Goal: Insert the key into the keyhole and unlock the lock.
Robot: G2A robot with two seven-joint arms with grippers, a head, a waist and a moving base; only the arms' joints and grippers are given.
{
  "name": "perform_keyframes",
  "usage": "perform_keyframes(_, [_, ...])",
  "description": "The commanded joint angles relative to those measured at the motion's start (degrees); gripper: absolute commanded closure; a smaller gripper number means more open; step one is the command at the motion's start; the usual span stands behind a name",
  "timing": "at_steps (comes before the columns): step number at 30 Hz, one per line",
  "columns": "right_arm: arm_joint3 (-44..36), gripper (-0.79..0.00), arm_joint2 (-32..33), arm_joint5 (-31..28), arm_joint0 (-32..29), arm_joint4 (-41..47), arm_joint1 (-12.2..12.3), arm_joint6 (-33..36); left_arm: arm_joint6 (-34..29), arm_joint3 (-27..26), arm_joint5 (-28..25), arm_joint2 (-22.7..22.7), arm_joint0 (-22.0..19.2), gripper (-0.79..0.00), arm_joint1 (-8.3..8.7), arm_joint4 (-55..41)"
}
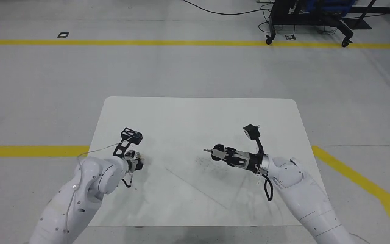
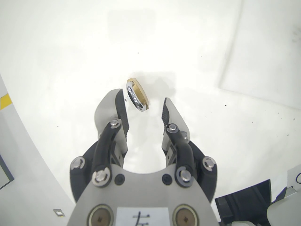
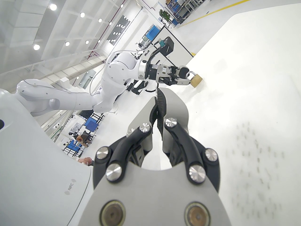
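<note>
Notably, the key (image 1: 208,149) is showing as no more than a thin pale sliver past the right gripper (image 1: 215,152) in the top view. The right wrist view is showing that gripper's fingers pressed together, with the key hidden between them. The lock (image 2: 137,94) is standing on the table (image 1: 195,116), toward its left side, just off the tips of the left gripper (image 2: 142,98), whose fingers are spread apart. From above, the left arm is covering the lock. The right wrist view is giving its brass face, while the left wrist view is giving the shackle from above. No finger is touching the shackle.
</note>
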Motion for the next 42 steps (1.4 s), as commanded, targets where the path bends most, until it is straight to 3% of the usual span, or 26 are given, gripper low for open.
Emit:
perform_keyframes(1, [0.0,0.0,0.0,0.0,0.0,0.0,0.0,0.0,0.06,0.43,0.36,0.12,-0.28,-0.16,-0.16,-0.09])
perform_keyframes(4, [0.0,0.0,0.0,0.0,0.0,0.0,0.0,0.0,0.22,0.78,0.92,0.06,-0.44,-0.003,-0.34,-0.06])
perform_keyframes(18, [0.0,0.0,0.0,0.0,0.0,0.0,0.0,0.0,-0.3,0.31,0.87,-1.0,0.09,0.0,-0.78,0.02])
perform_keyframes(19, [0.0,0.0,0.0,0.0,0.0,0.0,0.0,0.0,-0.34,0.26,0.85,-1.06,0.15,-0.022,-0.81,0.02])
perform_keyframes(21, [0.0,0.0,0.0,0.0,0.0,0.0,0.0,0.0,-0.45,0.19,0.85,-1.13,0.25,-0.197,-0.88,-0.04])
perform_keyframes(23, [0.0,0.0,0.0,0.0,0.0,0.0,0.0,0.0,-0.44,0.13,0.82,-1.11,0.36,-0.249,-0.97,-0.04])
perform_keyframes(29, [0.0,0.0,0.0,0.0,0.0,0.0,0.0,0.0,-0.39,0.0,0.83,-1.21,0.55,-0.24,-1.2,0.04])
perform_keyframes(35, [0.0,0.0,0.0,0.0,0.0,0.0,0.0,0.0,-0.34,-0.07,0.75,-0.73,0.12,-0.132,-1.52,0.92])
perform_keyframes(39, [0.0,0.0,0.0,0.0,0.0,0.0,0.0,0.0,-0.27,0.12,0.73,-0.25,-0.23,-0.102,-1.76,1.66])
perform_keyframes(42, [0.0,0.0,0.0,0.0,0.0,0.0,0.0,0.0,-0.49,0.76,1.2,0.16,-0.54,-0.018,-1.95,2.57])
